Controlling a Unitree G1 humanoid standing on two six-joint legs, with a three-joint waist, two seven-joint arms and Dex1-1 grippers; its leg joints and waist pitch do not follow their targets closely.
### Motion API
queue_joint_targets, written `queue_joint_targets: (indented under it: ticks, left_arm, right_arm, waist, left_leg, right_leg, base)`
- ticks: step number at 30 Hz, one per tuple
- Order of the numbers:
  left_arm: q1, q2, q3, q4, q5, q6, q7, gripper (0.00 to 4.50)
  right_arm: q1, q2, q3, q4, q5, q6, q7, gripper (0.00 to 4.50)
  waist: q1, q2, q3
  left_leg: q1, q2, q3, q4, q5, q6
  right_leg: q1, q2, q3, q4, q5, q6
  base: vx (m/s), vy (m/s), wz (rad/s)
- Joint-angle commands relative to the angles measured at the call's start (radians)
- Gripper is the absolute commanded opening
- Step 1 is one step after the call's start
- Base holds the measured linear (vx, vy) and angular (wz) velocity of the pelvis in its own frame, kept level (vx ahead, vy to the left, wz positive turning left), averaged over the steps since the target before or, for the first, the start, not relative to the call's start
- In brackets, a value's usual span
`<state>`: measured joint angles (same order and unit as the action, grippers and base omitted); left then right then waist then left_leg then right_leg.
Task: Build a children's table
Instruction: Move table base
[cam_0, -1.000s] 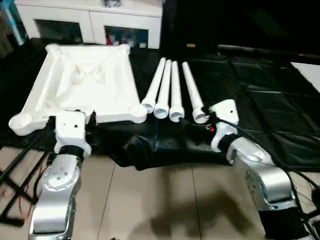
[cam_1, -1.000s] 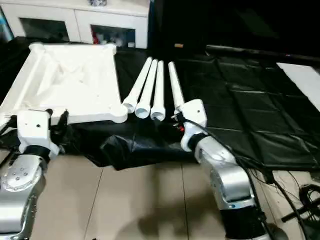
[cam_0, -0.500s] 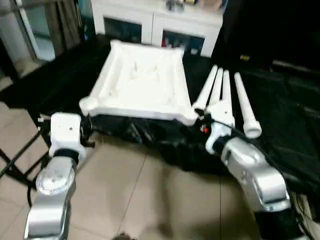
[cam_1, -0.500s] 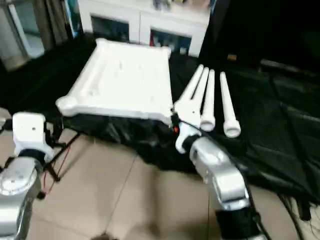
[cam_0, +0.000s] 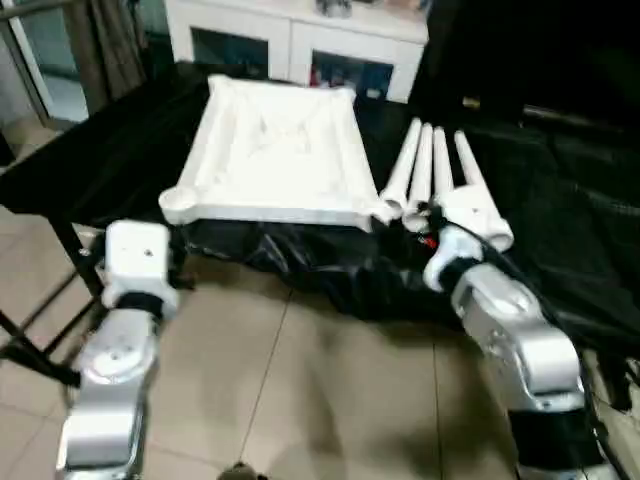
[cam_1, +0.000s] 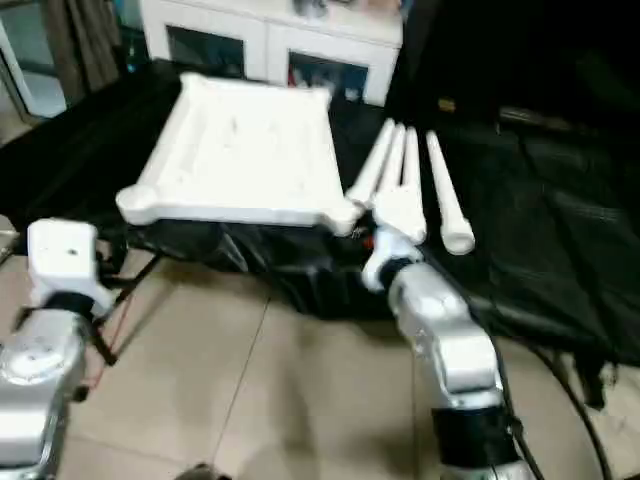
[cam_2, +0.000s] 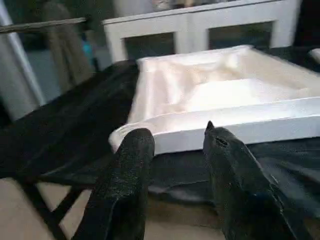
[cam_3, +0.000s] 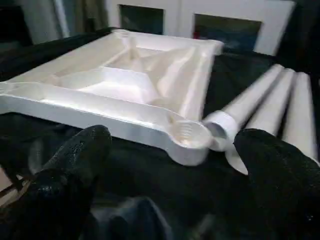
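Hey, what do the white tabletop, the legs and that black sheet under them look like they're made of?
Tabletop: likely molded plastic, matte white, with ribs and rounded corner sockets.
Legs: apparently the same white plastic, smooth hollow tubes, open at the ends.
Black sheet: looks like thin plastic film or coated fabric; glossy, creased, bunched at the edge.

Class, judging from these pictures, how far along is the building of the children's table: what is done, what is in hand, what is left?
Done: the tabletop lies underside up, sockets exposed. In hand: nothing; the left gripper and right gripper are open and empty, facing the tabletop's near edge. Left: all four legs lie loose beside it, none fitted into a corner socket.
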<state>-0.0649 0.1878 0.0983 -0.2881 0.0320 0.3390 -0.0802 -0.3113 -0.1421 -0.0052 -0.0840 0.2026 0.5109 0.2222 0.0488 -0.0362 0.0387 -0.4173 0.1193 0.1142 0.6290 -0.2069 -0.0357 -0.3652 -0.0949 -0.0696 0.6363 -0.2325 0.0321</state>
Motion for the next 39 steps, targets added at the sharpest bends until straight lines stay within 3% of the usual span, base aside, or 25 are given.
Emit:
queue_joint_targets:
  ticks: [1,2,3,5,7,9,13,15,18,19,21,22,23,24,25,26,27,28,29,31,33,35,37,38,39]
  left_arm:
    - [-0.008,-0.003,-0.012,-0.005,-0.023,-0.006,-0.026,1.91]
    - [-0.005,-0.007,-0.011,-0.009,-0.035,-0.012,-0.035,1.91]
    - [0.000,-0.010,-0.007,-0.015,-0.046,-0.012,-0.039,1.91]
    - [0.005,-0.009,-0.006,-0.022,-0.056,-0.009,-0.046,1.91]
    - [0.008,-0.008,-0.007,-0.028,-0.063,-0.010,-0.054,1.91]
    - [0.009,-0.004,-0.010,-0.034,-0.071,-0.010,-0.064,1.91]
    - [0.008,0.000,-0.012,-0.036,-0.077,-0.007,-0.077,1.91]
    - [0.012,0.005,-0.014,-0.039,-0.073,-0.007,-0.078,1.91]
    - [0.022,0.007,0.001,-0.063,-0.083,0.004,-0.072,1.91]
    - [0.025,0.009,0.004,-0.069,-0.083,0.007,-0.070,1.91]
    - [0.034,0.011,0.007,-0.081,-0.082,0.012,-0.067,1.91]
    - [0.042,0.011,0.007,-0.087,-0.079,0.014,-0.065,1.91]
    - [0.047,0.011,0.006,-0.090,-0.079,0.016,-0.063,1.91]
    - [0.058,0.013,0.005,-0.101,-0.077,0.020,-0.063,1.91]
    - [0.065,0.014,0.004,-0.108,-0.077,0.023,-0.064,1.91]
    - [0.072,0.016,0.004,-0.110,-0.078,0.022,-0.065,1.91]
    - [0.080,0.023,0.005,-0.120,-0.081,0.028,-0.074,1.91]
    - [0.082,0.026,0.006,-0.122,-0.083,0.030,-0.078,1.91]
    - [0.085,0.030,0.008,-0.123,-0.087,0.030,-0.084,1.91]
    - [0.090,0.045,0.008,-0.120,-0.096,0.023,-0.112,1.91]
    - [0.089,0.060,0.011,-0.103,-0.102,0.005,-0.132,1.91]
    - [0.081,0.063,0.024,-0.086,-0.115,0.002,-0.134,1.91]
    - [0.064,0.066,0.032,-0.061,-0.128,0.007,-0.145,1.91]
    - [0.057,0.064,0.026,-0.054,-0.125,0.002,-0.147,1.91]
    - [0.057,0.064,0.026,-0.054,-0.125,0.002,-0.147,1.91]
  right_arm:
    - [-0.007,-0.007,-0.014,-0.008,-0.001,-0.007,-0.002,4.50]
    - [-0.007,-0.009,-0.012,-0.013,0.000,-0.006,0.003,4.50]
    - [-0.010,-0.014,-0.009,-0.017,0.001,-0.005,0.010,4.50]
    - [-0.014,-0.021,-0.002,-0.018,-0.003,-0.003,0.016,4.50]
    - [-0.015,-0.024,0.002,-0.017,-0.005,-0.004,0.020,4.50]
    - [-0.015,-0.026,0.007,-0.016,-0.005,-0.009,0.026,4.50]
    - [-0.018,-0.028,0.042,-0.008,-0.026,-0.027,0.045,4.50]
    - [-0.025,-0.033,0.060,0.001,-0.029,-0.035,0.066,4.50]
    - [-0.044,-0.051,0.095,0.011,-0.027,-0.061,0.125,4.50]
    - [-0.048,-0.055,0.105,0.013,-0.032,-0.061,0.132,4.50]
    - [-0.047,-0.054,0.122,0.016,-0.031,-0.067,0.151,4.50]
    - [-0.043,-0.051,0.128,0.016,-0.030,-0.068,0.156,4.50]
    - [-0.040,-0.050,0.131,0.016,-0.030,-0.070,0.158,4.50]
    - [-0.034,-0.043,0.132,0.011,-0.023,-0.066,0.160,4.50]
    - [-0.030,-0.038,0.131,0.008,-0.017,-0.062,0.163,4.50]
    - [-0.026,-0.034,0.134,0.008,-0.017,-0.064,0.162,4.50]
    - [-0.016,-0.014,0.120,0.002,-0.001,-0.043,0.145,4.50]
    - [-0.012,-0.009,0.118,-0.001,0.003,-0.038,0.141,4.50]
    - [-0.008,-0.004,0.117,-0.003,0.005,-0.035,0.137,4.50]
    - [0.010,0.003,0.105,-0.013,0.012,-0.033,0.119,4.50]
    - [0.033,0.021,0.080,-0.021,0.027,-0.011,0.090,4.50]
    - [0.046,0.032,0.068,-0.032,0.038,0.004,0.080,4.50]
    - [0.059,0.037,0.068,-0.046,0.037,0.000,0.075,4.50]
    - [0.065,0.040,0.059,-0.055,0.046,0.003,0.076,4.50]
    - [0.065,0.040,0.059,-0.055,0.046,0.003,0.076,4.50]
  waist:
    - [0.008,0.014,-0.042]
    - [0.005,0.019,-0.038]
    - [-0.003,0.026,-0.038]
    - [-0.007,0.017,-0.016]
    - [-0.020,0.031,-0.010]
    - [-0.029,0.023,-0.009]
    - [-0.021,0.000,-0.042]
    - [-0.012,0.005,-0.047]
    - [-0.025,0.014,-0.051]
    - [-0.003,-0.011,-0.049]
    - [0.010,0.006,-0.062]
    - [0.012,0.029,-0.062]
    - [-0.029,0.051,-0.075]
    - [-0.071,0.045,-0.086]
    - [-0.043,0.043,-0.066]
    - [-0.055,0.009,-0.069]
    - [-0.046,0.003,-0.056]
    - [-0.031,-0.048,-0.044]
    - [0.022,-0.099,-0.038]
    - [0.027,-0.105,-0.046]
    - [0.028,-0.065,-0.030]
    - [0.034,-0.014,-0.020]
    - [0.032,0.042,-0.042]
    - [0.015,0.044,-0.064]
    - [0.021,0.035,-0.072]
  left_leg:
    - [0.028,0.086,-0.023,-0.106,-0.286,-0.038]
    - [0.030,0.087,-0.022,-0.109,-0.344,-0.046]
    - [0.102,0.104,0.019,-0.085,-0.468,-0.110]
    - [0.181,0.102,0.041,-0.084,-0.647,-0.137]
    - [0.200,0.127,0.026,-0.114,-0.764,-0.116]
    - [0.104,0.117,-0.006,-0.168,-0.819,-0.076]
    - [0.032,0.061,0.021,-0.094,-0.326,0.018]
    - [0.044,0.057,0.022,-0.100,-0.213,0.062]
    - [0.155,0.094,0.007,-0.132,-0.163,0.139]
    - [0.038,0.035,-0.012,-0.097,-0.058,0.270]
    - [0.020,0.010,-0.013,-0.050,0.107,0.413]
    - [0.078,0.012,-0.038,-0.056,0.213,0.438]
    - [0.276,0.062,-0.176,-0.049,0.347,0.587]
    - [0.333,0.114,-0.258,-0.061,0.485,0.690]
    - [0.325,0.127,-0.305,-0.048,0.672,0.701]
    - [0.307,0.146,-0.249,-0.062,0.646,0.477]
    - [0.274,0.109,-0.207,-0.082,0.566,0.396]
    - [0.219,-0.021,-0.104,-0.075,0.275,0.293]
    - [0.089,-0.114,-0.035,0.052,-0.099,0.237]
    - [0.042,-0.072,-0.052,0.125,-0.092,0.115]
    - [0.041,-0.035,-0.061,0.125,-0.014,0.036]
    - [0.013,0.048,-0.076,0.012,0.153,0.007]
    - [0.094,0.107,-0.063,-0.067,0.181,-0.056]
    - [0.164,0.237,-0.098,-0.084,0.209,-0.121]
    - [0.164,0.220,-0.080,-0.059,0.393,-0.132]
  right_leg:
    - [0.022,-0.082,0.052,-0.099,-0.233,-0.144]
    - [0.020,-0.081,0.053,-0.101,-0.296,-0.141]
    - [-0.030,-0.045,0.084,-0.140,-0.483,-0.091]
    - [-0.059,0.022,0.053,-0.156,-0.617,-0.044]
    - [-0.044,0.031,0.022,-0.128,-0.551,-0.053]
    - [0.059,-0.006,-0.008,-0.104,-0.484,-0.040]
    - [0.146,-0.090,0.052,-0.184,-0.735,-0.037]
    - [0.142,-0.058,0.047,-0.172,-0.582,-0.117]
    - [0.081,0.000,0.007,-0.109,-0.207,-0.285]
    - [0.174,-0.015,-0.016,-0.130,-0.104,-0.269]
    - [0.210,-0.047,-0.034,-0.147,-0.058,-0.213]
    - [0.188,-0.001,-0.072,-0.135,-0.047,-0.177]
    - [0.022,0.084,-0.112,-0.005,-0.139,-0.089]
    - [-0.050,0.077,-0.085,0.055,-0.261,-0.015]
    - [-0.108,0.036,-0.031,0.099,-0.292,0.027]
    - [-0.137,-0.009,0.031,0.118,-0.116,0.025]
    - [-0.130,-0.004,0.038,0.101,-0.016,0.005]
    - [-0.055,-0.007,0.081,-0.039,0.140,-0.048]
    - [0.111,-0.076,0.216,-0.118,-0.091,-0.013]
    - [0.159,-0.092,0.219,-0.091,-0.098,-0.112]
    - [0.146,-0.130,0.199,-0.115,0.011,-0.212]
    - [0.129,-0.098,0.108,-0.134,-0.004,-0.303]
    - [0.084,0.024,0.097,-0.097,-0.014,-0.134]
    - [-0.022,0.024,0.048,0.062,-0.036,-0.014]
    - [-0.033,0.010,0.053,0.055,0.055,0.008]
  base:
    - [-0.030,-0.077,-0.07]
    - [-0.030,-0.077,-0.07]
    - [-0.028,-0.058,-0.26]
    - [-0.010,-0.029,-0.54]
    - [0.035,0.013,-0.79]
    - [0.050,0.026,-0.77]
    - [0.055,-0.008,-0.29]
    - [0.106,-0.018,-0.08]
    - [0.196,-0.029,0.17]
    - [0.177,0.034,0.39]
    - [0.168,0.048,0.59]
    - [0.291,-0.021,0.83]
    - [0.291,-0.021,0.83]
    - [0.342,-0.114,0.54]
    - [0.240,-0.173,0.19]
    - [0.240,-0.173,0.19]
    - [0.037,-0.151,0.06]
    - [-0.020,-0.117,0.12]
    - [-0.020,-0.117,0.12]
    - [0.163,-0.085,0.15]
    - [0.182,-0.068,0.05]
    - [0.139,-0.001,-0.03]
    - [0.124,0.083,-0.28]
    - [0.134,0.113,-0.41]
    - [0.126,0.112,-0.46]
